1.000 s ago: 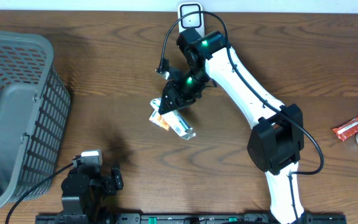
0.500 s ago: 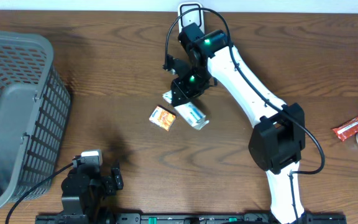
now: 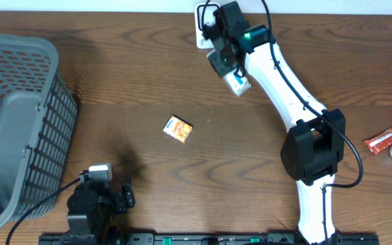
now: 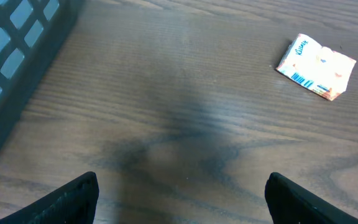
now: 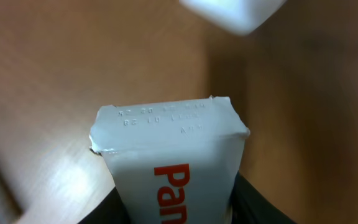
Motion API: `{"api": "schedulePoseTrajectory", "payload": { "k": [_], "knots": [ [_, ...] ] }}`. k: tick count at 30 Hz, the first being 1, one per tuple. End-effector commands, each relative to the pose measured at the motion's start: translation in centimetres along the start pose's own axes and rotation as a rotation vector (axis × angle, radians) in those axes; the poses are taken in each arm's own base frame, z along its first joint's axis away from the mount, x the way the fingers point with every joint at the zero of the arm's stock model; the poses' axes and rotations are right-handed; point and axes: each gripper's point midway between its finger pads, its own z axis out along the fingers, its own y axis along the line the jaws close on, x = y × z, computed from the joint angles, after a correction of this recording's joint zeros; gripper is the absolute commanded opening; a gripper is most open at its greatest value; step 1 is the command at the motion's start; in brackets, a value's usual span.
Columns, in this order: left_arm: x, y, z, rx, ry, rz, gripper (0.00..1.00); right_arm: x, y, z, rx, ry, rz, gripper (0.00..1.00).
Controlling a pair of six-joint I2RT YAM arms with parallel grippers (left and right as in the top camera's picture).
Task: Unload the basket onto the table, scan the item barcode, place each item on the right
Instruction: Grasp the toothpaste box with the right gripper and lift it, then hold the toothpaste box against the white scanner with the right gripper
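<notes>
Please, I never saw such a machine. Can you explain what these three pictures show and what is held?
It is a robot with two arms at a wooden table. One picture looks down from above; the other two come from a camera on each wrist. The right pincer is shut on a white tube with red letters, near a white device, probably the scanner. The left pincer is open and empty. On the table lie a small orange packet, a grey basket and, far right, a red snack bar.
</notes>
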Motion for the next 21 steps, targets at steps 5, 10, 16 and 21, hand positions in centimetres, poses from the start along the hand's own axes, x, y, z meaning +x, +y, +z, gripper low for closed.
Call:
{"api": "schedulePoseTrajectory", "payload": {
  "k": [5, 10, 16, 21],
  "knots": [
    [0.1, 0.1, 0.1, -0.007, 0.003, -0.008, 0.86, -5.9, -6.1, -2.3, 0.353, -0.202, -0.100, 0.25],
    [0.1, 0.1, 0.1, -0.007, 0.003, -0.008, 0.86, -9.1, -7.6, -3.4, 0.427, -0.330, -0.124, 0.26],
    [0.1, 0.1, 0.1, -0.007, 0.003, -0.008, 0.86, -12.5, -9.0, -4.0, 0.552, -0.467, -0.151, 0.30],
    [0.1, 0.1, 0.1, -0.007, 0.003, -0.008, 0.86, -13.9, -8.7, -2.0, 0.632, -0.512, -0.199, 0.30]
  ]
}}
